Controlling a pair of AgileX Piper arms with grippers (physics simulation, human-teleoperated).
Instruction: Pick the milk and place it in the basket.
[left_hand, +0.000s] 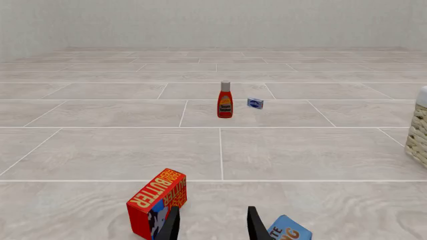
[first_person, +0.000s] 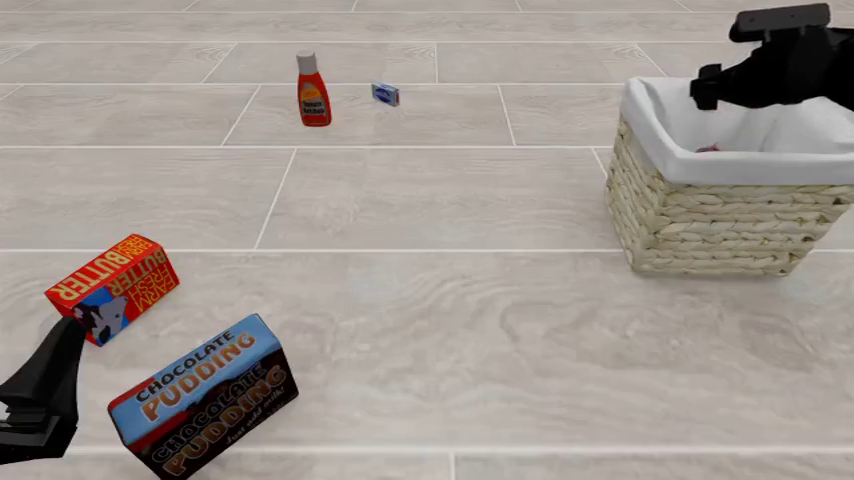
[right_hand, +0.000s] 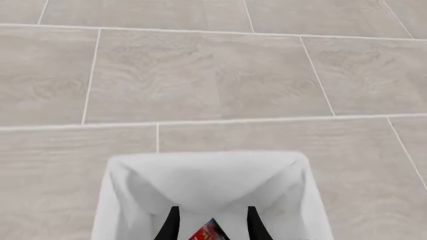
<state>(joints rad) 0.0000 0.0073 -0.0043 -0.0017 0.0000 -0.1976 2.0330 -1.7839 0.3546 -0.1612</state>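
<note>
Red milk (right_hand: 208, 232) is inside the basket (first_person: 707, 225), below your right hand's (right_hand: 209, 222) spread, released fingers. If you lift crookedly, a finger may catch the cloth lining (right_hand: 207, 180) and tip the basket.

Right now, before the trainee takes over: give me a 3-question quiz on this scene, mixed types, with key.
1. True or false: the milk is already inside the basket.
2. Which thing stands closest to the ketchup bottle?
A. the butter box
B. the small blue packet
C. the chocolate pudding box
3. Fill in the blank: the right gripper, above the basket, has its jaws ____.

Key: 1 true; 2 B; 3 open, with the carton below them.
</note>
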